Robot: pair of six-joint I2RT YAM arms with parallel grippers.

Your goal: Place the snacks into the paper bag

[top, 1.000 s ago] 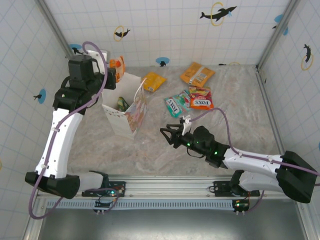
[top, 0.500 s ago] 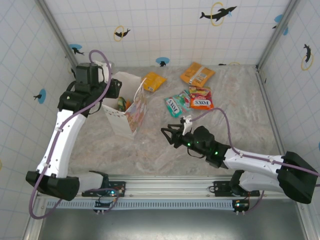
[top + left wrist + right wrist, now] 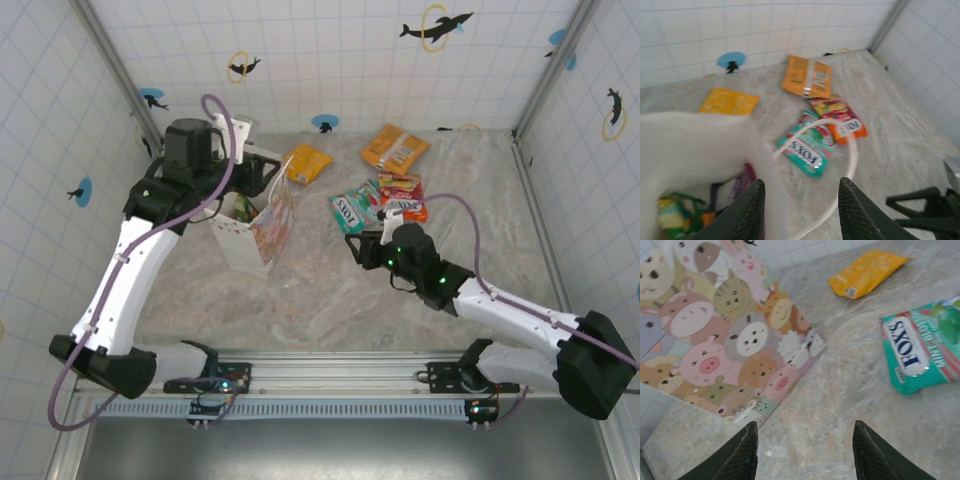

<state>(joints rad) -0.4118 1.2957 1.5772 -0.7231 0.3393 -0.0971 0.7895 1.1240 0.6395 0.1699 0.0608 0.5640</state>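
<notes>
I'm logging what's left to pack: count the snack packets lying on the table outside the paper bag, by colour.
Orange-yellow packets: 2
Teal packet: 1
Red-orange packet: 1
Total: 4

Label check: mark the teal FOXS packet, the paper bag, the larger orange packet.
Teal foil FOXS packet (image 3: 920,347): right wrist view, printed face.
White paper carrier bag (image 3: 270,230): top external view, patterned side wall.
Larger orange foil packet (image 3: 806,76): left wrist view, face centre.
</notes>
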